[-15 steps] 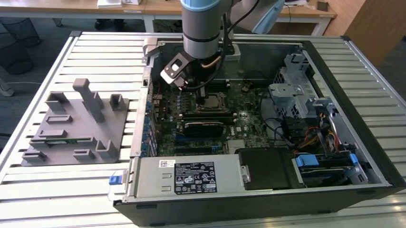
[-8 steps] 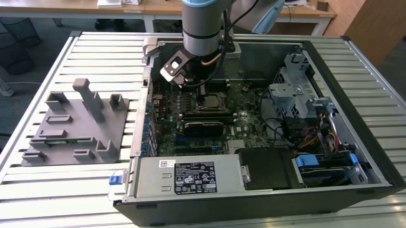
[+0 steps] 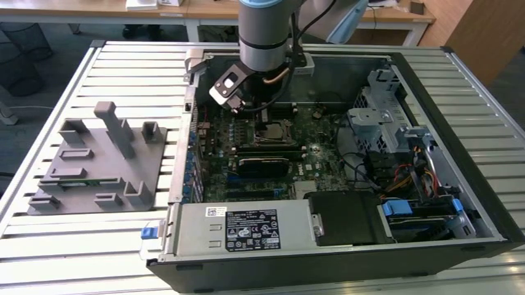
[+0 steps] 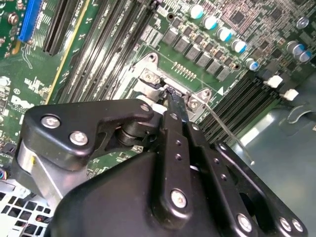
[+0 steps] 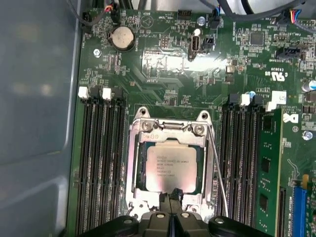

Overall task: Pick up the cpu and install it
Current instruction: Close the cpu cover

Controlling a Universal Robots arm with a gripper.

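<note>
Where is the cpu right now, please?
In the first wrist view the cpu sits in the metal-framed socket, between the memory slot banks, by the gripper.

We've got a slatted metal table point(image 3: 131, 67), pale grey, slats running across the exterior view left to right. Two things sit directly on it: a grey moulded fixture block point(image 3: 94, 166) at the exterior view's left, and an open PC case point(image 3: 328, 265) just beside it, covering centre & right.
</note>
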